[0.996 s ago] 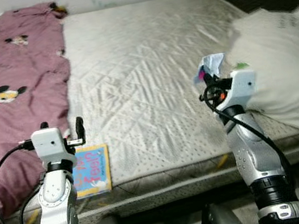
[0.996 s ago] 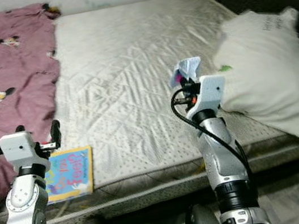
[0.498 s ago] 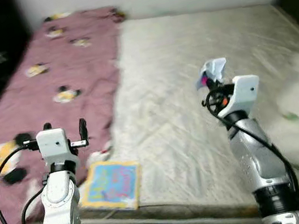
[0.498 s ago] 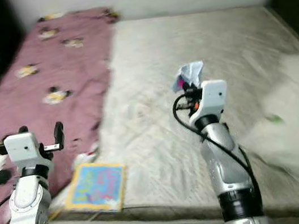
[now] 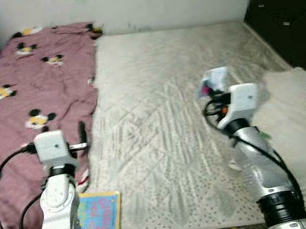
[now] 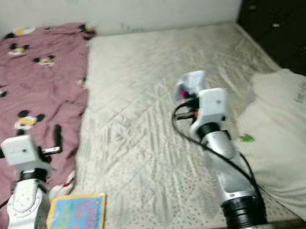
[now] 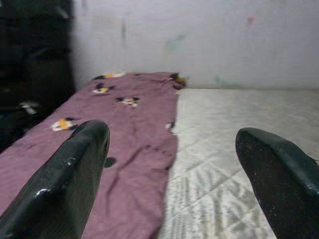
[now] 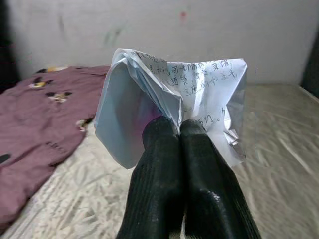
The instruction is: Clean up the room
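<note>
Now right pincer (image 8: 179,130) pinches crumpled paper (image 8: 169,94) — sticking beyond its tips.

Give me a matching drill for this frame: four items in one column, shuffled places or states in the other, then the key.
1. crumpled paper
2. colourful book
3. white pillow
4. left gripper

A. lying at the mattress's near edge, beside the blanket
B. open, holding nothing
C. pinched between the right gripper's fingers
D. lying on the right side of the bed

Pairs: 1-C, 2-A, 3-D, 4-B
</note>
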Controlling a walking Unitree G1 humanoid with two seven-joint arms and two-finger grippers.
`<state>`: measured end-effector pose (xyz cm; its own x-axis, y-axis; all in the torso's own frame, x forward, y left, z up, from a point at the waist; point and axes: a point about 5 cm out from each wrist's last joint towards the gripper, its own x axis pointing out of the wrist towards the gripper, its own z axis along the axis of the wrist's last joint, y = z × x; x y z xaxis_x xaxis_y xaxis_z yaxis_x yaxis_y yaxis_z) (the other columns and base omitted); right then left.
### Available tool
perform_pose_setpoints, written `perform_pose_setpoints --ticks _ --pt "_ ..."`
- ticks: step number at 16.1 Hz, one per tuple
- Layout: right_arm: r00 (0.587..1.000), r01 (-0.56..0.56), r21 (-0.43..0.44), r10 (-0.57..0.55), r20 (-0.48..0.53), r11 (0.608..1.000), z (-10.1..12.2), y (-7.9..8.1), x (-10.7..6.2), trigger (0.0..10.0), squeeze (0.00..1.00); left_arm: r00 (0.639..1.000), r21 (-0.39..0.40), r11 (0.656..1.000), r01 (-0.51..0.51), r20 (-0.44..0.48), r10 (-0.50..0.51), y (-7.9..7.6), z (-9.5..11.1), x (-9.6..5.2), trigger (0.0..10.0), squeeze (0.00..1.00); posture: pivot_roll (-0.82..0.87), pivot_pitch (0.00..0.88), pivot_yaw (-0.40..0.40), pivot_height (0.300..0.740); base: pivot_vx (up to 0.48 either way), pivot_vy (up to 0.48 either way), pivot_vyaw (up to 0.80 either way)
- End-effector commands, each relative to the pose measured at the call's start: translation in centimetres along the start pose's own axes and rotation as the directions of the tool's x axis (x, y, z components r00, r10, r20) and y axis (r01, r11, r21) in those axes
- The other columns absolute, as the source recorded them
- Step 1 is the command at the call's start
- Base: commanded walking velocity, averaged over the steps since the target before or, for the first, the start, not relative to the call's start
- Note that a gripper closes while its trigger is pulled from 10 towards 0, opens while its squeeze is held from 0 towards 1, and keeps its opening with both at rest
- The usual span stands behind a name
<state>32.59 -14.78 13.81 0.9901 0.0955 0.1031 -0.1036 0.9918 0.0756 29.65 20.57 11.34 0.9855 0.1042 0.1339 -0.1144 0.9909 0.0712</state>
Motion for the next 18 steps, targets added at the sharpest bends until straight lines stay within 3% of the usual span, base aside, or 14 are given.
perform_pose_setpoints --ticks 1,9,18 --pt "1.0 0.017 -0.028 -0.017 0.006 0.999 0.1 -0.7 0.0 10.0 0.0 1.0 -0.004 1.0 0.015 -0.008 -0.015 -0.6 -0.1 0.0 10.0 0.0 -0.06 0.0 -0.015 0.74 0.0 0.0 0.0" --pt "0.999 -0.038 -0.006 0.038 0.006 0.999 -0.1 0.7 0.5 10.0 0.0 0.999 -0.035 0.999 0.035 -0.01 -0.035 -0.8 -0.1 0.3 10.0 0.0 -0.06 0.0 -0.017 0.74 0.0 0.0 0.0" --pt "0.999 -0.041 0.007 0.041 0.005 0.999 -0.3 1.2 0.6 10.0 0.0 0.999 -0.073 0.997 0.013 -0.034 -0.015 -0.8 -0.5 0.4 10.0 0.0 -0.06 0.0 -0.014 0.74 0.0 0.437 0.0"
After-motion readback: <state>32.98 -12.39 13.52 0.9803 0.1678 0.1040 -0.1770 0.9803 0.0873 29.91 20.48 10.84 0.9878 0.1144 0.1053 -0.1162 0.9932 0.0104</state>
